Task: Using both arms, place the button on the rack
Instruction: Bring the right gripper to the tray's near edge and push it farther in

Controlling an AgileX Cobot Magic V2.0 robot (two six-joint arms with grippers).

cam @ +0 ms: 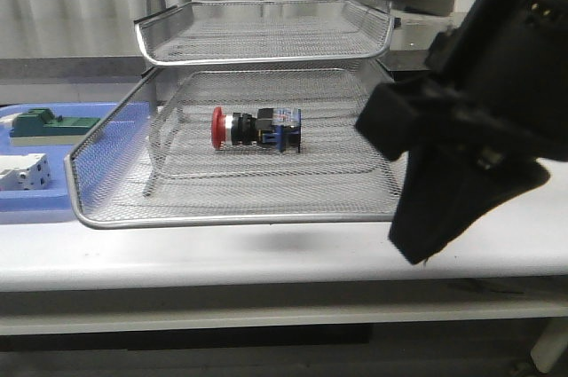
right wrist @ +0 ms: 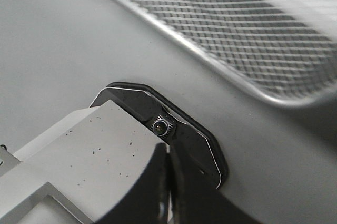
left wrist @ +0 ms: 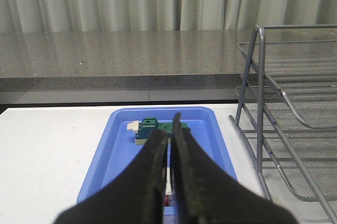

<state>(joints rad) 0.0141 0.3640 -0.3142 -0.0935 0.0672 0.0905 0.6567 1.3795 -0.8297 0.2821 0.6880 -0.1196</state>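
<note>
A silver wire-mesh rack (cam: 266, 40) stands on a white table (cam: 266, 253), seen from the front. Two of its trays show clearly, one above the other. The button (cam: 256, 128) lies on its side on the mesh floor of the lower visible tray, near the middle. Its red mushroom cap points toward the robot's left, and its dark blue rear block points toward the right. Nothing is touching it.

To the left of the rack sits a flat blue plastic tray (cam: 53, 204). It holds a green block (cam: 44, 121) and a white boxy switch (cam: 22, 171).

The right arm fills the right side of the front view as a bulky black shape, close to the camera and clear of the rack. In its wrist view, the right gripper (right wrist: 167, 192) has its fingers pressed together, holding nothing, above a grey and black mounting plate (right wrist: 174, 134), with the rack's rim nearby.

In the left wrist view, the left gripper (left wrist: 169, 145) has its fingers nearly closed, with only a thin slit between them. It grips nothing and points level toward the blue tray, with the rack's posts off to one side.
</note>
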